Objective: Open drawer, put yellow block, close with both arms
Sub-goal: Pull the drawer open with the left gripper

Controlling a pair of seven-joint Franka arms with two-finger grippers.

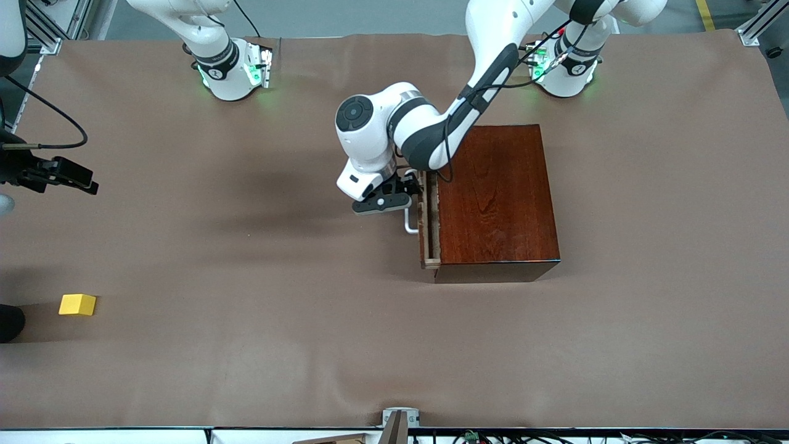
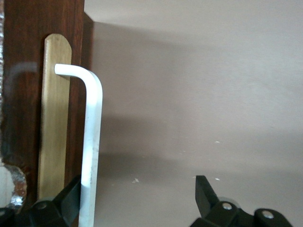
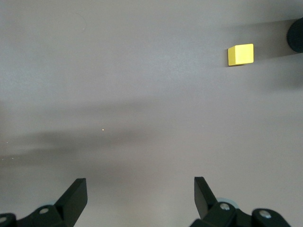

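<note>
Barely started, I'd say: the drawer (image 1: 429, 225) at frame centre sits only a crack open. The left gripper (image 1: 404, 191) is spread wide around its white handle (image 2: 91, 142) (nothing clamped). The yellow block (image 1: 77, 304) sits untouched at lower left, and the right gripper (image 3: 139, 196) waits wide open and empty.

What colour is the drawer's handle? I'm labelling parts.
White: the U-shaped bar handle shows best in the left wrist view, against the dark reddish-brown drawer front.
</note>
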